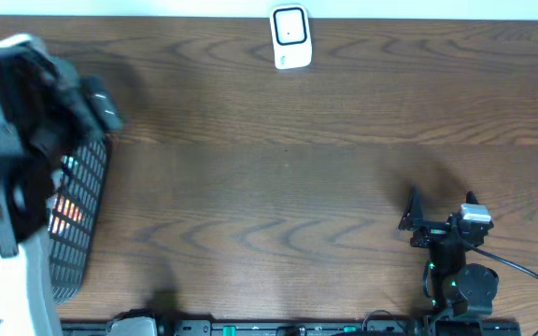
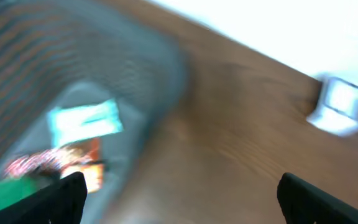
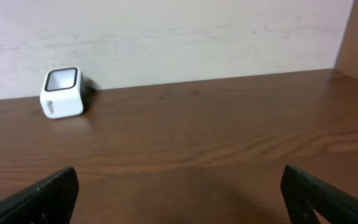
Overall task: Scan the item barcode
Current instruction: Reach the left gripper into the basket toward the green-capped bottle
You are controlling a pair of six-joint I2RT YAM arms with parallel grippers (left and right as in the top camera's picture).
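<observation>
Hovering above the mesh basket (image 1: 77,215) at the left end of the table (image 1: 278,187), your left gripper (image 2: 182,186) is standing open, holding nothing; the items (image 2: 84,121) inside are showing blurred, possibly packets. Your right gripper (image 3: 179,180) is resting open and empty, facing the white scanner (image 1: 290,37) at the far edge.

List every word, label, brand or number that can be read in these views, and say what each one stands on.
No text can be read with certainty.
white scanner: a small dark mark low on its side, too small to read.
light blue packet in the mesh basket: any print is lost to motion blur.
orange packet beside it: also blurred, unreadable.
</observation>
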